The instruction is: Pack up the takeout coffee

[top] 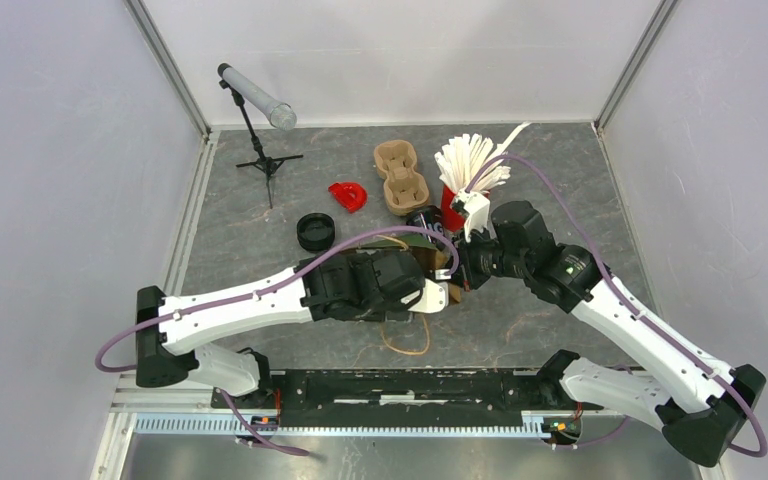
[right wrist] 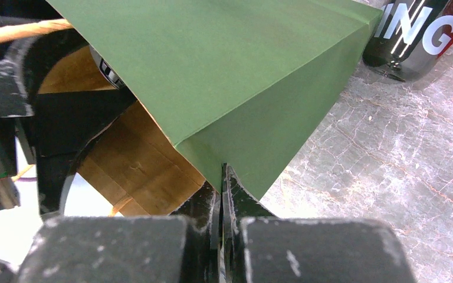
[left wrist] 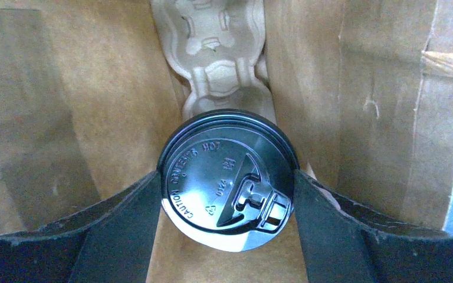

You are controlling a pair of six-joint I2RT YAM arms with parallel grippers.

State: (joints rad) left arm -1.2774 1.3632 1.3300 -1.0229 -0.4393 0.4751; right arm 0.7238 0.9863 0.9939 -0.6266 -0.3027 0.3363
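In the left wrist view I look down into the brown inside of the paper bag (left wrist: 94, 106). My left gripper (left wrist: 227, 177) is shut on the takeout coffee cup, one finger against each side of its black lid (left wrist: 212, 153). Beyond the cup, a moulded cup carrier (left wrist: 224, 53) lies in the bag. The bag is green outside (right wrist: 212, 71). My right gripper (right wrist: 221, 177) is shut on a corner of the bag's mouth. From above, both grippers meet at the bag (top: 447, 292), which the arms mostly hide.
A second cup carrier (top: 400, 175) lies at the back. A red cup of white sticks (top: 470, 165) stands right of it. A black can (right wrist: 413, 35) stands close to the bag. A loose black lid (top: 315, 232), a red piece (top: 348, 195) and a microphone stand (top: 260, 150) are at the left.
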